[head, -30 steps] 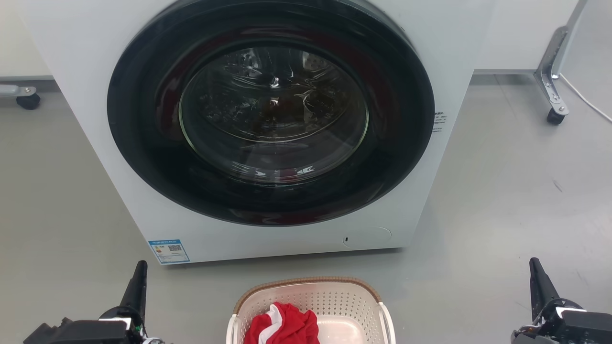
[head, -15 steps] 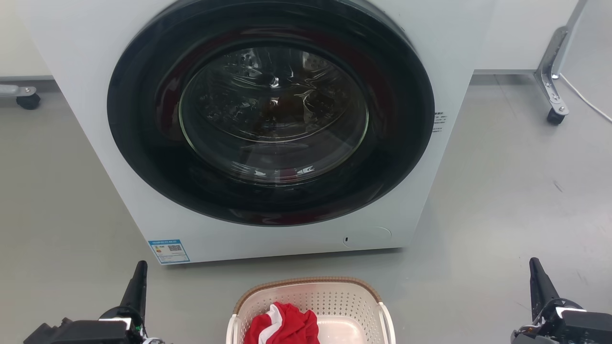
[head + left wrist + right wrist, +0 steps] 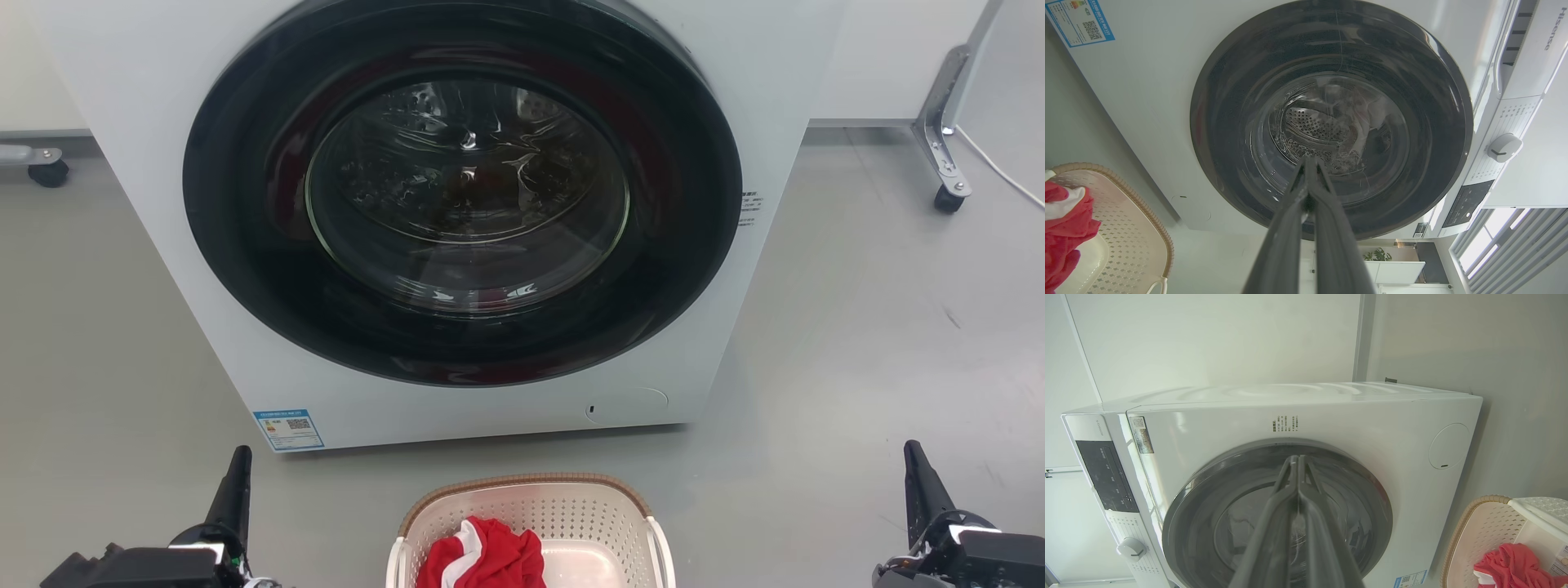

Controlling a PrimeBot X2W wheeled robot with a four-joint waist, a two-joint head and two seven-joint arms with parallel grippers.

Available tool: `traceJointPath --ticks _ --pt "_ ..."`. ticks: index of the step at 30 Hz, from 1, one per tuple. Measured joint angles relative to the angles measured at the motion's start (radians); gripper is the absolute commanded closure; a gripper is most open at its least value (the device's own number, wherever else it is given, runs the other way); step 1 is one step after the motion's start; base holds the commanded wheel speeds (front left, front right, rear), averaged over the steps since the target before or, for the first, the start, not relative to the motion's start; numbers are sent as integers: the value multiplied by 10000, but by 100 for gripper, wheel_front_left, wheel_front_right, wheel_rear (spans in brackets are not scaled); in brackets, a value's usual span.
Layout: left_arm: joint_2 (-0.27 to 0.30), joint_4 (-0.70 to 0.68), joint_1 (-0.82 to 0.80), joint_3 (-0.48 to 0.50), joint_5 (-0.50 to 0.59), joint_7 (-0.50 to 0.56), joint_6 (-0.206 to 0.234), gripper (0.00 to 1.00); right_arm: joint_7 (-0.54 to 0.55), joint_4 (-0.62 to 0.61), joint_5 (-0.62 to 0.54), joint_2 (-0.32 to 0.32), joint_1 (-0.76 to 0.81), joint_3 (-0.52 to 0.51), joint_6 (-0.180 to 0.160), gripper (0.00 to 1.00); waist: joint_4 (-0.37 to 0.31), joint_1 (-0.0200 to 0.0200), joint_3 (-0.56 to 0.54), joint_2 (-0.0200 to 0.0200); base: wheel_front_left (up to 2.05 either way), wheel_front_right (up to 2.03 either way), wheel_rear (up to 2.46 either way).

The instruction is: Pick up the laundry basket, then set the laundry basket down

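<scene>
The laundry basket (image 3: 571,506), cream-white and perforated with a brown woven-look rim, stands on the floor at the bottom middle of the head view, in front of the washing machine. A red and white cloth (image 3: 486,555) lies in it. The basket also shows at the left edge of the left wrist view (image 3: 1133,228) and at the lower right of the right wrist view (image 3: 1478,535). My left gripper (image 3: 238,465) is shut and empty, well to the basket's left. Shut too, with nothing held, my right gripper (image 3: 914,461) is far off to the basket's right. Their tips meet in each wrist view (image 3: 1309,160) (image 3: 1295,458).
A white front-loading washing machine (image 3: 196,269) with its dark round door (image 3: 461,192) shut stands right behind the basket. Grey floor (image 3: 857,367) lies open on both sides. A wheeled metal leg (image 3: 943,163) stands at the back right, a caster (image 3: 47,171) at the back left.
</scene>
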Motion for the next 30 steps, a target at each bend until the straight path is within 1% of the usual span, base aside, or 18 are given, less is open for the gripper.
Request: traceJointPath --ticks 30 --pt "0 2 0 0 0 0 0 100 0 -2 13 0 0 0 0 100 0 0 0 0 0 0 0"
